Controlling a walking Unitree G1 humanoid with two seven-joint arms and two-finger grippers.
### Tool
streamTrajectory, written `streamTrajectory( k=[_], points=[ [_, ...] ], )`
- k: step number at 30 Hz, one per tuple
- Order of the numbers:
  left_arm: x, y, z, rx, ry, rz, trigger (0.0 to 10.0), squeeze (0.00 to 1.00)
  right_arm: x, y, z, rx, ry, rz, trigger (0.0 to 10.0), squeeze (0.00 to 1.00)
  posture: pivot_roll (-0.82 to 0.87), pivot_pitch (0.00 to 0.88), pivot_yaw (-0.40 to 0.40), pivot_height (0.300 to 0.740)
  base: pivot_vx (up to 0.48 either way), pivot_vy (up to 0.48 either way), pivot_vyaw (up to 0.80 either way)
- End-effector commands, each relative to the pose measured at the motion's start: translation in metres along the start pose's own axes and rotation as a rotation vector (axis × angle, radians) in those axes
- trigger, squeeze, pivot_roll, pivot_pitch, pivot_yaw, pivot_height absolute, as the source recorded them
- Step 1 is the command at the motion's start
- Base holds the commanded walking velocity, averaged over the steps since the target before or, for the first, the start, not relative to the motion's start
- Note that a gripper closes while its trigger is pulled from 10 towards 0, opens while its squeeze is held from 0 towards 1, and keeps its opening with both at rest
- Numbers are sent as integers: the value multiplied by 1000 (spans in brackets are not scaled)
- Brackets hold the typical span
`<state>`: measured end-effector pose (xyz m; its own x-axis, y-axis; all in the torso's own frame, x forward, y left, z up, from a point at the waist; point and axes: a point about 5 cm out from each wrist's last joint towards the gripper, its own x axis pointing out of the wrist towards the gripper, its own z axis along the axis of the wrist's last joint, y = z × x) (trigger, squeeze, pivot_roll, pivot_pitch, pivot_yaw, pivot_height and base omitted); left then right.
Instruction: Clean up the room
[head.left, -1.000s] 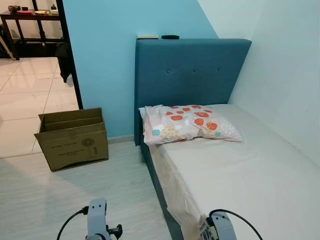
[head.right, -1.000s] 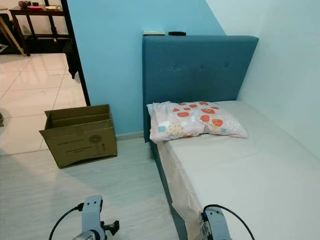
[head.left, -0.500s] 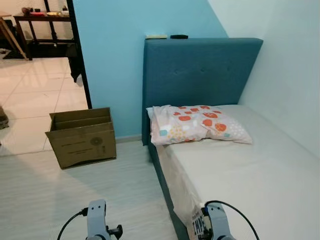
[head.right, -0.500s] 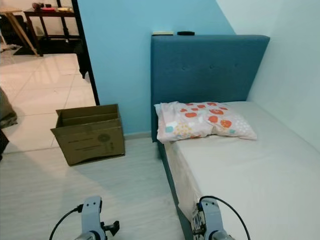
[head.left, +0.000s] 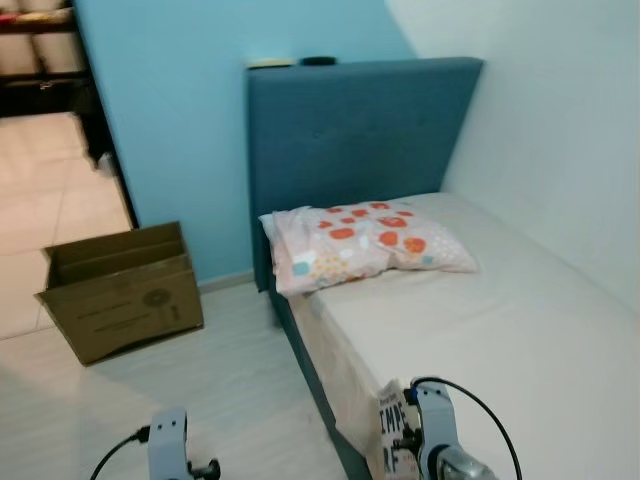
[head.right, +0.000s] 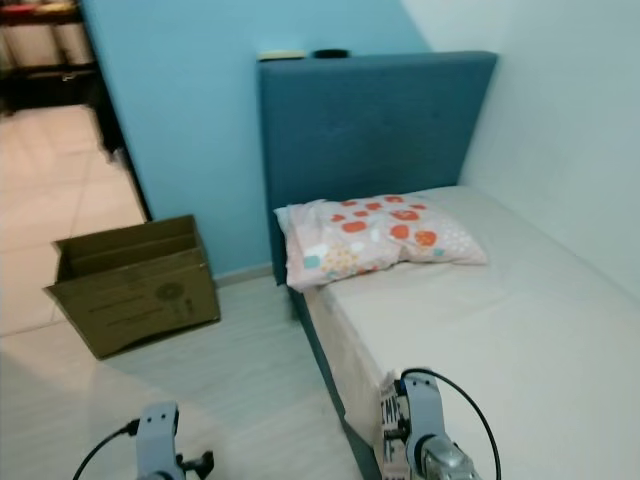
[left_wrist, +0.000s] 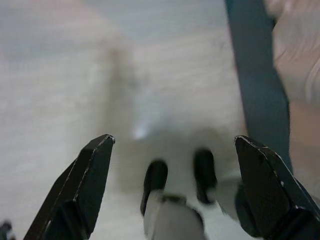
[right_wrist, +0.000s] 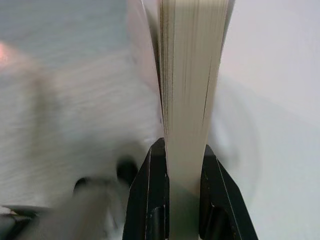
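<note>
The right gripper (right_wrist: 182, 167) pinches a book (right_wrist: 192, 75) beside the bed (head.left: 500, 340), stiff, probably light, best clamped near its spine, while the left gripper (left_wrist: 172, 165) hangs wide open

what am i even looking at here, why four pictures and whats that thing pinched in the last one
This is a walking humanoid robot tidying a bedroom. The two wide pictures come from cameras in its head, looking down at a bed with a patterned pillow and an open cardboard box on the floor beside it. The two close pictures come from cameras on its wrists. The left end effector is open and holds nothing, with floor below it. The right end effector is shut on a book, seen edge-on so you see its pages; in the head view it shows by the bed's edge.
</note>
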<state>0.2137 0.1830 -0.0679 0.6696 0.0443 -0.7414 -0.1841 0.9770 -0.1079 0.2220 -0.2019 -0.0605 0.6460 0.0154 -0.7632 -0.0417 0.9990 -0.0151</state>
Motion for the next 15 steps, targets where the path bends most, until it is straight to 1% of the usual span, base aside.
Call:
streamTrajectory(
  k=[1,10,15],
  points=[
    [-2,1,-9,6,33,-3,10000,0,1,4,6,26,-24,7,10000,0,-104,12,-49,731,334,0,0],
    [-2,5,-10,20,37,2,10000,0,2,9,2,45,-17,17,10000,0,-95,16,-35,731,332,0,0],
    [-2,5,-10,20,37,2,10000,0,2,9,2,45,-17,17,10000,0,-95,16,-35,731,330,0,0]
  ],
)
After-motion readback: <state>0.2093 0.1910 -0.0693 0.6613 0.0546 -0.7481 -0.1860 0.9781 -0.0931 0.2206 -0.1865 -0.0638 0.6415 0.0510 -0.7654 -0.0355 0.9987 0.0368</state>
